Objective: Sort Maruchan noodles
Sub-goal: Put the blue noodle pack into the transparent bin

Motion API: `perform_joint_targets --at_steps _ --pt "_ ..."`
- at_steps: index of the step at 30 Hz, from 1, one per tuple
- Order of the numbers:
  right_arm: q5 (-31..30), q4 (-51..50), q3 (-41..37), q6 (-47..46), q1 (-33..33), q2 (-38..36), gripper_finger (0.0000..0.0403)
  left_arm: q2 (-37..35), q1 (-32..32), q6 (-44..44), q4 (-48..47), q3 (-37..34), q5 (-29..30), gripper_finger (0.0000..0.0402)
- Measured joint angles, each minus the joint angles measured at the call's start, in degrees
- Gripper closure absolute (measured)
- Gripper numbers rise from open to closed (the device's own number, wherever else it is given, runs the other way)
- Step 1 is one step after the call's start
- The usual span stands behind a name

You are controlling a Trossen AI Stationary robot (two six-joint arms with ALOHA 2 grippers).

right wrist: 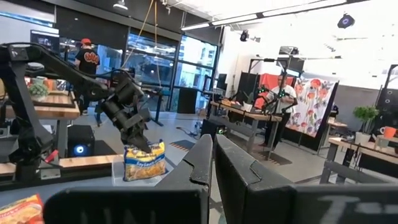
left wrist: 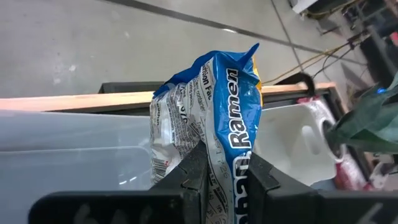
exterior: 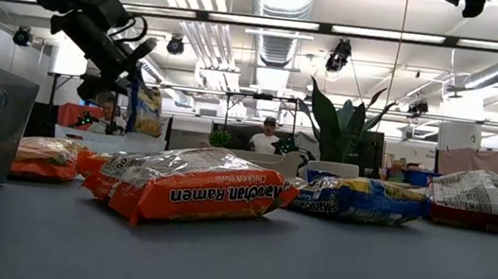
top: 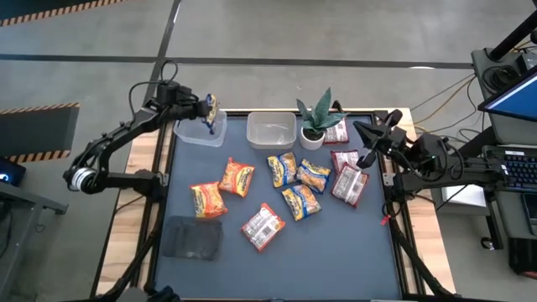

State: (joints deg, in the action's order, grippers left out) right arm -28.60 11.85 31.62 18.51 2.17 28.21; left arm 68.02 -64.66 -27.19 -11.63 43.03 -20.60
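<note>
Above tub [top: 200,132], left tool [left wrist: 227,163] pinches packet [left wrist: 208,109].

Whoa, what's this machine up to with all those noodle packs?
It is sorting ramen packets. The left tool holds a blue-yellow packet in the air over the left clear tub, at the far edge of the mat. The middle tub looks empty. About ten more packets lie on the grey mat. The right tool waits, shut and empty, above the packets near the plant.
</note>
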Motion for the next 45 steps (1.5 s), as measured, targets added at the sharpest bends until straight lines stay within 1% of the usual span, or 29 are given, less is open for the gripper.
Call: perform_joint_targets --at_steps 5,9,17,24,29,33,35,37,39,45 --pt "0.00 0.53 0.02 0.28 0.00 -0.02 0.0394 0.21 0.02 3.57 -4.13 -0.04 0.35 0.0366" --pt "0.00 0.53 0.02 0.25 0.00 -0.02 0.0394 -0.17 0.04 3.43 -5.10 -0.11 0.19 0.0366" --pt "0.00 0.56 0.02 0.13 0.00 0.00 0.0394 -2.50 0.11 2.57 -12.28 0.00 -2.51 0.0366" --pt "0.00 0.56 0.02 0.28 0.00 0.00 0.0394 -3.79 0.09 3.35 -14.96 0.00 -2.59 0.0366" --pt "0.00 0.56 0.02 0.17 0.00 0.00 0.0394 -3.68 0.00 4.77 -17.36 0.00 0.24 0.0362" --pt "0.00 0.54 0.02 0.17 0.00 0.00 0.0394 -3.68 -0.04 5.17 -19.07 0.30 1.71 0.0346" --pt "0.00 0.53 0.02 0.17 0.00 0.00 0.0394 -3.68 -0.02 5.76 -21.30 1.26 4.73 0.0337" --pt "0.00 0.51 0.02 0.17 0.00 0.00 0.0394 -3.68 -0.04 7.97 -24.70 2.99 9.28 0.0330" --pt "0.00 0.49 0.02 0.15 0.00 0.00 0.0394 -3.57 -0.11 10.01 -26.42 4.44 9.81 0.0327" --pt "0.00 0.49 0.02 0.15 0.00 0.00 0.0394 -3.40 -0.05 10.28 -28.79 7.82 10.68 0.0325"
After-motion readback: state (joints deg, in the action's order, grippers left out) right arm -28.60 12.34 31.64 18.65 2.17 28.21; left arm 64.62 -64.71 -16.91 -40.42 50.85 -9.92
